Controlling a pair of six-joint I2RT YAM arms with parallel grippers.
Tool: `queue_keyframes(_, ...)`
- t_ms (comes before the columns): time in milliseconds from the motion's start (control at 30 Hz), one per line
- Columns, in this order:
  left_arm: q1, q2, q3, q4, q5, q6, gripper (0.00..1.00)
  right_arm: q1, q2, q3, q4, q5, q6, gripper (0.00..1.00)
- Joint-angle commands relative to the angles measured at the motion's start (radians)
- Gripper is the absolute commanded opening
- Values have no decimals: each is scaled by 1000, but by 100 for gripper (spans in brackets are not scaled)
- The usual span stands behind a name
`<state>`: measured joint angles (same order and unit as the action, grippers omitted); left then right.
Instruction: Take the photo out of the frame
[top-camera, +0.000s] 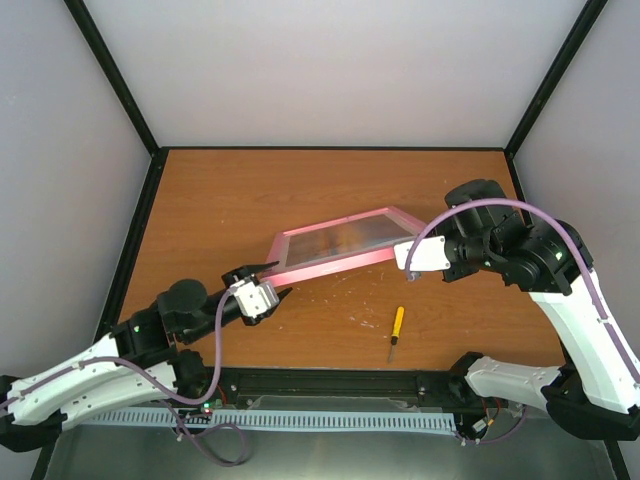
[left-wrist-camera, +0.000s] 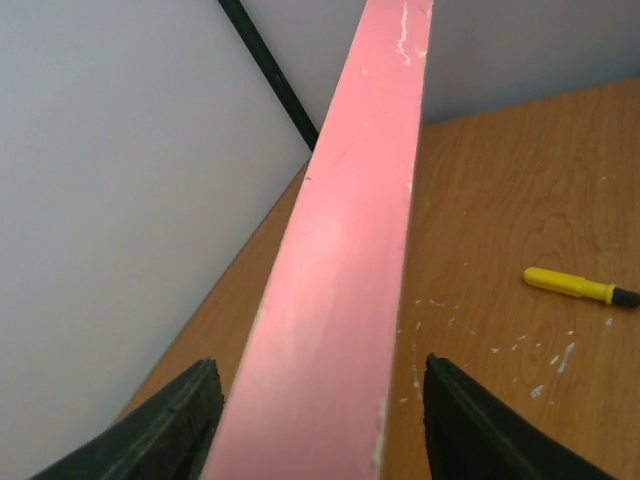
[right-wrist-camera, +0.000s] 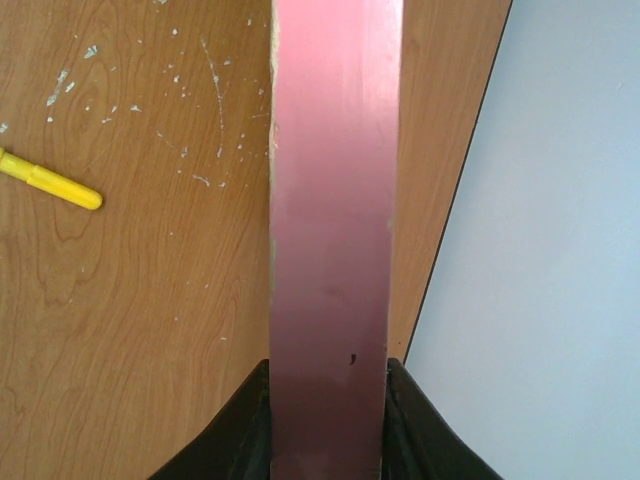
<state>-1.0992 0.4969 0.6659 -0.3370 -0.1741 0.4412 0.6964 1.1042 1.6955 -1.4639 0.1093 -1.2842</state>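
- Right gripper (top-camera: 407, 256): clamped on the right edge of the frame (top-camera: 340, 245).
- Left gripper (top-camera: 277, 280): open, straddling the left edge.
- Screwdriver (top-camera: 397, 326): on the counter (top-camera: 250, 190), apart from the near edge.

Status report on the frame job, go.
Left jaws open, straddling the pink frame at its left end. Right jaws shut on its right end, frame tilted. Photo not visible. Yellow-handled screwdriver lies apart, not in the way.
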Motion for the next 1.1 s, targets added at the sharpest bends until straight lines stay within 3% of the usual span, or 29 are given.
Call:
queue_keyframes(0,6,18,10,4,1,56,51,1,-20,14,34,28,-17,3)
queue_keyframes(333,5,18,63,-26,38,49,13,0,-43,-59,90,31,-7,3)
queue_keyframes(367,5,22,68,-26,42,49,12,0,-47,-68,103,32,-4,6)
queue_keyframes(433,6,33,81,-19,55,52,11,0,-50,-83,118,26,3,29)
queue_keyframes(500,6,54,100,-10,73,59,11,0,-41,-82,124,-1,21,43)
queue_keyframes(667,5,142,145,33,100,86,11,3,6,-43,125,-124,62,54)
queue_keyframes(900,7,267,161,166,95,88,11,29,74,-3,108,-255,129,55)
queue_keyframes(1067,12,337,175,261,116,78,11,42,89,-11,107,-277,147,42)
